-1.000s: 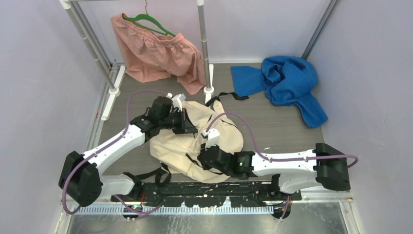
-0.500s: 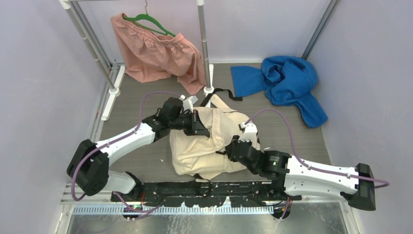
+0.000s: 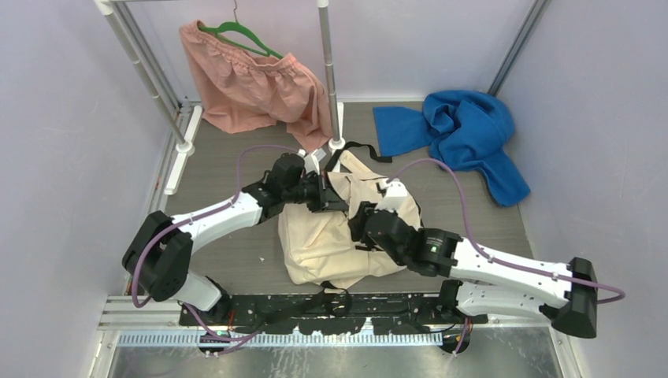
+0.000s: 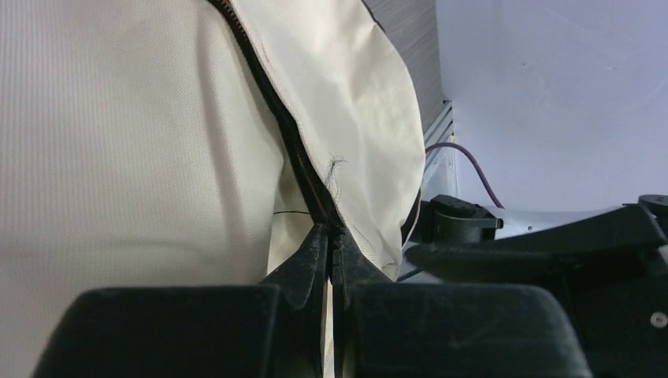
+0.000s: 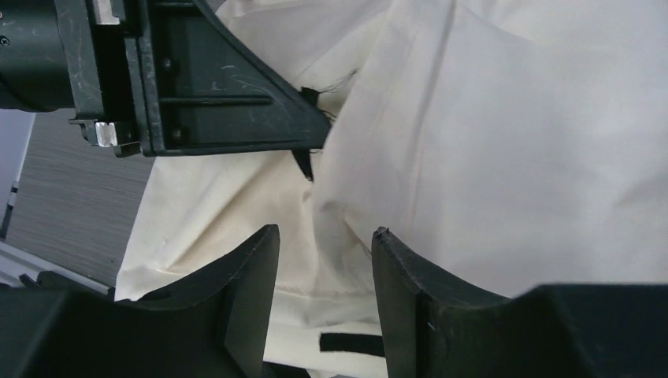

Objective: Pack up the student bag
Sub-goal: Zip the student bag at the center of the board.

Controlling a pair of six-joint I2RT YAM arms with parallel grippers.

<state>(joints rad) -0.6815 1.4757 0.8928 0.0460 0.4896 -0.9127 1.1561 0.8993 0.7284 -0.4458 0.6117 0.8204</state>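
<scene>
The student bag, a cream fabric backpack with black straps and zipper lines, lies crumpled at the middle of the table. My left gripper is at the bag's upper edge. In the left wrist view that gripper is shut on the black zipper line of the bag. My right gripper hovers just right of it over the bag. Seen from the right wrist, it stands open with only bag fabric behind the gap, and the left gripper's fingers pinch the cloth above.
A blue fleece cloth lies at the back right. A pink garment on a green hanger hangs from a metal rack whose pole stands just behind the bag. Purple walls close in the sides.
Both arms swung right and away, dragging the bag right and bunching it up. The right gripper opened and let go of the fabric. The left gripper stayed shut on the zipper edge.
</scene>
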